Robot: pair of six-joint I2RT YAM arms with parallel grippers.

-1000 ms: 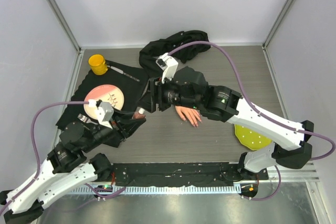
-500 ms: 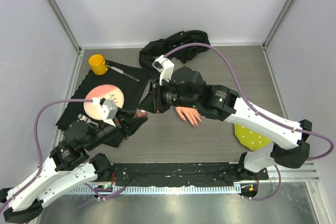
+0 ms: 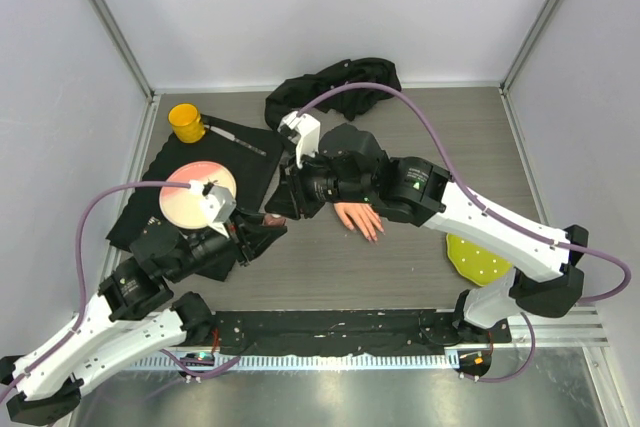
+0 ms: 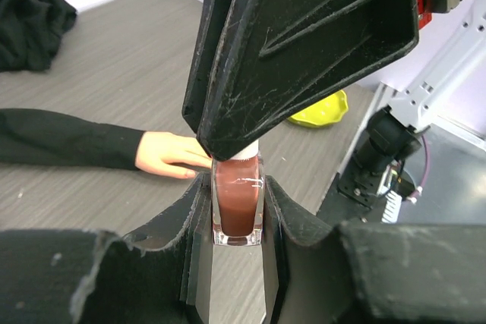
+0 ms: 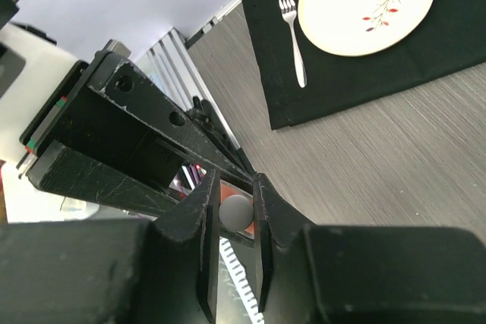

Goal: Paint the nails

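My left gripper (image 3: 268, 225) is shut on a small glass polish bottle (image 4: 238, 206) of brown-red liquid and holds it upright. My right gripper (image 3: 286, 201) comes down from above and is shut on the bottle's white cap (image 5: 236, 210); its black fingers (image 4: 304, 43) fill the left wrist view. The pale mannequin hand (image 3: 358, 217) with its black sleeve (image 4: 68, 138) lies flat on the table just right of both grippers. Its fingertips (image 3: 376, 235) point toward the near edge. The nails are too small to make out.
A black mat (image 3: 150, 217) at the left carries a pink-and-cream plate (image 3: 197, 194) and a fork (image 5: 292, 32). A yellow cup (image 3: 185, 120) and a pen-like stick (image 3: 235, 137) lie behind it. A black cloth (image 3: 340, 82) is at the back, a yellow-green dish (image 3: 480, 262) at the right.
My left gripper has moved a little right with the bottle. My right wrist has shifted left and turned over the cap. The mannequin hand has not moved.
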